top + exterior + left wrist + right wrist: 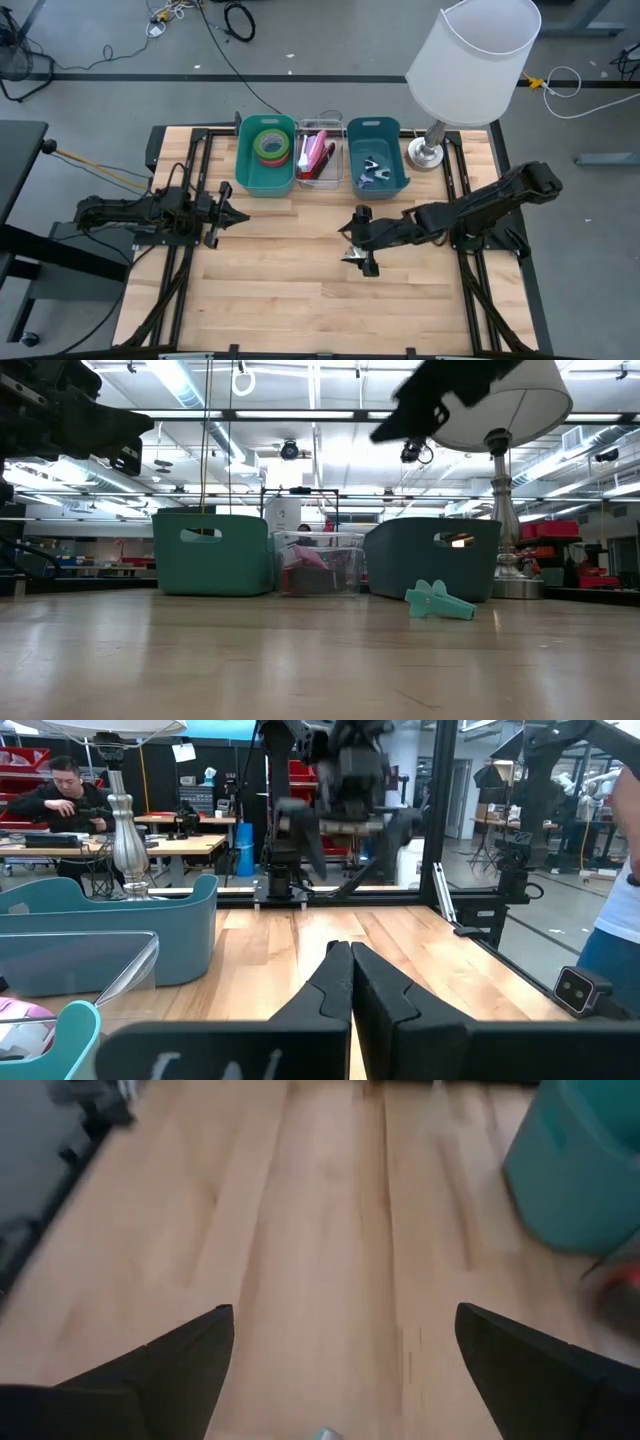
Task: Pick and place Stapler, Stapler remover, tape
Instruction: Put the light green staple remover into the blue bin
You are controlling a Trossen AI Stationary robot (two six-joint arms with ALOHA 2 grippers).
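Three bins are seen in a row at the far side of the wooden surface (300, 290). Rolls of tape (270, 146) are stacked in the green bin (247, 170) on the left. A red and pink stapler (318, 158) is lodged in the clear bin (340, 152) in the middle; its outline is blurred by the bin's wall in the low view. In the blue bin (385, 127) on the right, a small grey item is noted, too small to be identified from above.

A teal staple remover (439, 602) is seen lying on the surface in the low view, in front of the blue bin and apart from it. In the high view only a small pale part of it is seen; the rest is covered by the right arm.

The right hand (361, 247) is held above the middle of the surface, in front of the clear and blue bins. Its fingers (170, 1365) are spread wide and nothing is gripped between them; mostly bare wood is seen in the gap. A pale object at the edge of the right wrist view is cut off and cannot be identified.

The left hand (228, 214) is parked at the left side, in front of the green bin, its fingers (330, 985) pressed together with nothing held.

A lamp (470, 60) stands at the far right corner; the floor beyond it is hidden by its shade. A person is seated at a desk in the room beyond.
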